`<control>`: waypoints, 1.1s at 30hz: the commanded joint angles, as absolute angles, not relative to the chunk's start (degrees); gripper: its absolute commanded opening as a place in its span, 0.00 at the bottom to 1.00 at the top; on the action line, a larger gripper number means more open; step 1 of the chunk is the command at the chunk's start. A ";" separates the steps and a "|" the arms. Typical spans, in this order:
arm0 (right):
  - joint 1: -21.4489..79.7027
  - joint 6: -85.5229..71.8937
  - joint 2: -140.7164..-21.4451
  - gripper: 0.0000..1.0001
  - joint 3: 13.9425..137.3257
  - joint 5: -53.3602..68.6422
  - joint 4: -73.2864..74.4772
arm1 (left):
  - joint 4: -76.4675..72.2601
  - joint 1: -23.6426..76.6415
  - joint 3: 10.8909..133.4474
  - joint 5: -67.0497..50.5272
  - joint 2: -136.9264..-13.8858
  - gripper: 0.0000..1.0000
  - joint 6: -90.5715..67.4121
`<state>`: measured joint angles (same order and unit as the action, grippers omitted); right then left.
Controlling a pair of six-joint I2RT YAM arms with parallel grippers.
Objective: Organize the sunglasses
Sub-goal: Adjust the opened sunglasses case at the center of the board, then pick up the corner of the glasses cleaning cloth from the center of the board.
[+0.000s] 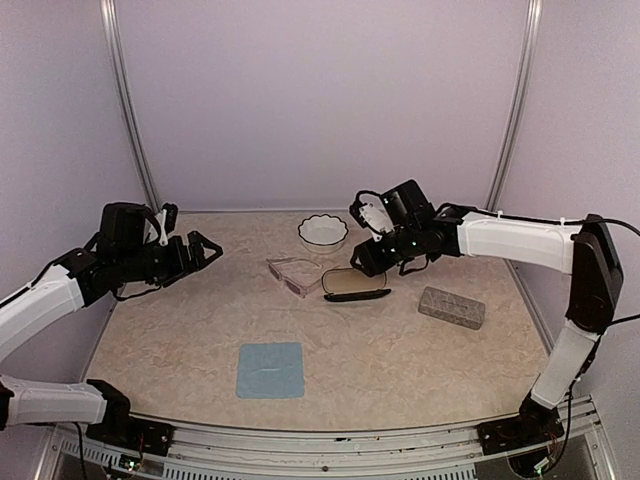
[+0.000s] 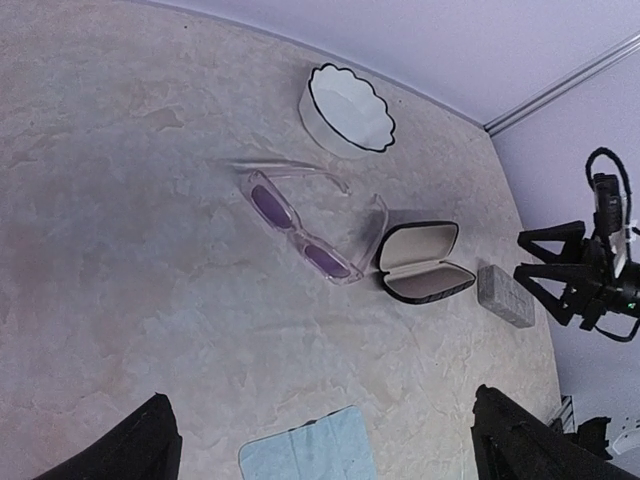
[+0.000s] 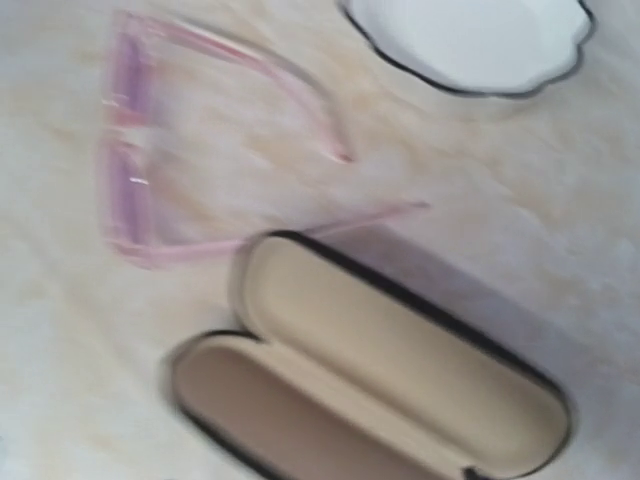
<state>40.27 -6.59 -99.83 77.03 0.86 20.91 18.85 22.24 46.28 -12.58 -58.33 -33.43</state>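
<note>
Evidently you are at the loading step. The case point(image 1: 356, 285) lies open at mid-frame on the desk point(image 1: 180, 340), lining up and empty, and the sunglasses point(image 1: 293, 275) are not yet in it. The pale pink pair sits just left of the case with its temples unfolded, one temple tip just beside the case's rim. The bowl point(image 1: 323, 232) stands above them in the frame. No other pair shows in any view.

Your right end effector point(image 2: 522, 254) hangs just above the case in the top view, fingers parted partway and holding nothing. Your left end effector point(image 1: 207, 252) is at the left of the frame, spread wide and also empty, pointing toward the glasses.

I judge the next move to be a grasp on the frame, and the right side has the clearer line to it. Take it at the bridge or a lens rim, not a thin temple. The temples will likely need folding before the pair fits the case. Flat, thin plastic gives little to pinch, so approach low and square.
</note>
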 commanded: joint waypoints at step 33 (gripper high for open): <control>58.72 23.63 -121.93 0.83 82.44 24.32 2.31 | 28.30 27.91 52.80 5.85 -52.30 0.99 -27.46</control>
